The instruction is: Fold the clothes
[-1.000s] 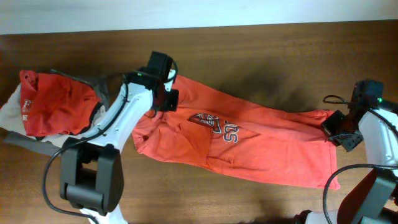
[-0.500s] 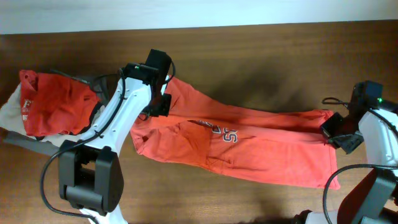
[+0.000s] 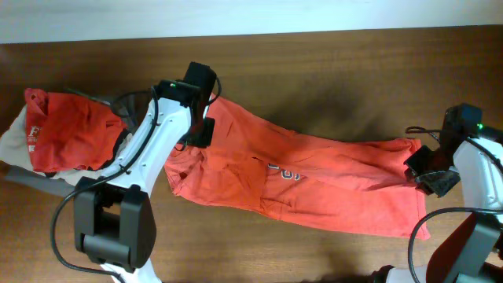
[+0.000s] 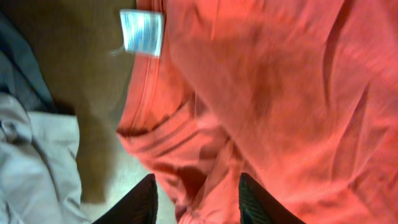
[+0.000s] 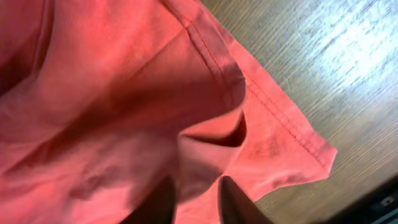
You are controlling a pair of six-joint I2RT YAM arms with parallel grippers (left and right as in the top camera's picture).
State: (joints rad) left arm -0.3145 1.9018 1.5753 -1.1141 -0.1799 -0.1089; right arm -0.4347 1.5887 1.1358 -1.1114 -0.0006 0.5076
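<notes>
The left gripper [image 4: 198, 202] and right gripper [image 5: 196, 199] both let go of the T-shirt [image 3: 330, 181]. Its top edge now hides more of the print [image 3: 287, 173]. The fold looks well on its way.

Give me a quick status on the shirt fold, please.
Left gripper letting go of T-shirt near collar. Right gripper letting go of hem corner. T-shirt stretched out, partly folded. Clothes pile at left.

I work over a dark brown, wood-grain counter [image 3: 354, 71]. Beyond its far edge runs a pale strip [image 3: 236, 17]. On my right side, light glares off the bare wood.
</notes>
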